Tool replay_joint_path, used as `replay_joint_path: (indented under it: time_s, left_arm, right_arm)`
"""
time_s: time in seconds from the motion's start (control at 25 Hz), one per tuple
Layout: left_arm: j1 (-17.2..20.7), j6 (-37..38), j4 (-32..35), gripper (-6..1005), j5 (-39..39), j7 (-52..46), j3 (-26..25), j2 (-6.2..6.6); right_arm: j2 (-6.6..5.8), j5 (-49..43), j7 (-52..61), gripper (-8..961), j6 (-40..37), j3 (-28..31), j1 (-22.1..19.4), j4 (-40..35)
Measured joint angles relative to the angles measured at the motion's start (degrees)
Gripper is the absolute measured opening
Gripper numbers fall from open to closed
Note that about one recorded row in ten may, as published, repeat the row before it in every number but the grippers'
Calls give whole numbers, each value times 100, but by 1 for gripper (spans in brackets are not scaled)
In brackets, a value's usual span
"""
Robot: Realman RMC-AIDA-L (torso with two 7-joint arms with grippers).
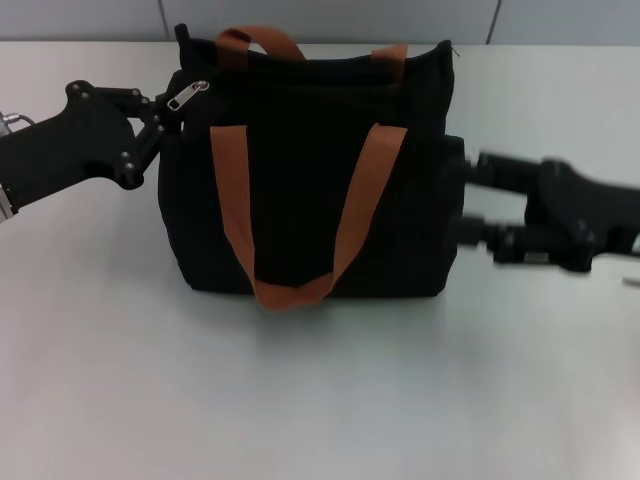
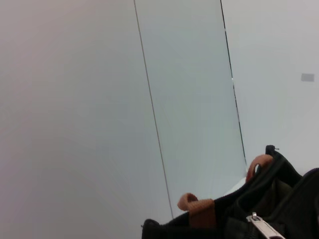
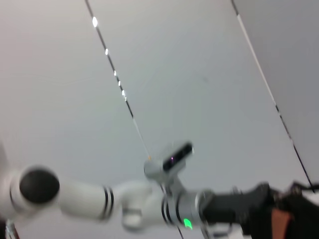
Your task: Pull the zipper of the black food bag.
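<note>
The black food bag (image 1: 300, 170) stands upright on the table, mid-view, with two orange-brown strap handles (image 1: 230, 190). The silver zipper (image 1: 188, 95) sits at the bag's top left corner, its pull tab hanging down-left. My left gripper (image 1: 160, 115) is at that corner, its tip right beside the tab's end. My right gripper (image 1: 468, 205) is against the bag's right side pocket and is blurred. The left wrist view shows the bag's top edge (image 2: 279, 199) and the zipper (image 2: 264, 226). The right wrist view shows my left arm (image 3: 164, 204) and a bit of strap (image 3: 279, 221).
The bag stands on a plain white table (image 1: 320, 400). A grey panelled wall (image 1: 330, 18) runs behind the table's far edge, close behind the bag.
</note>
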Motion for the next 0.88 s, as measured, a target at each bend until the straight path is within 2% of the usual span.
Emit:
replay_joint_path:
  time_s: [0.12,0.32,0.36,0.4,0.56,0.88]
  left_arm:
    - [30,0,1,25,-88,96,-3,-21]
    - [86,-3,1,25,-203,166,-6,-49]
    - [97,-4,1,25,-218,166,-6,-54]
    - [115,-9,1,25,-238,167,-7,-58]
    - [176,-29,1,25,-315,183,-10,-72]
    - [202,-43,19,26,-402,244,-11,-140]
  right_arm:
    - [-12,241,757,804,-19,-9,237,-142]
    - [-78,145,2236,804,260,-106,1011,-262]
    - [-82,7,2648,804,533,-209,1291,-262]
    - [-82,7,2648,804,533,-209,1291,-262]
    - [-83,-113,3554,788,1428,-790,1829,-252]
    - [-84,-384,4774,745,2322,-1257,2465,-223]
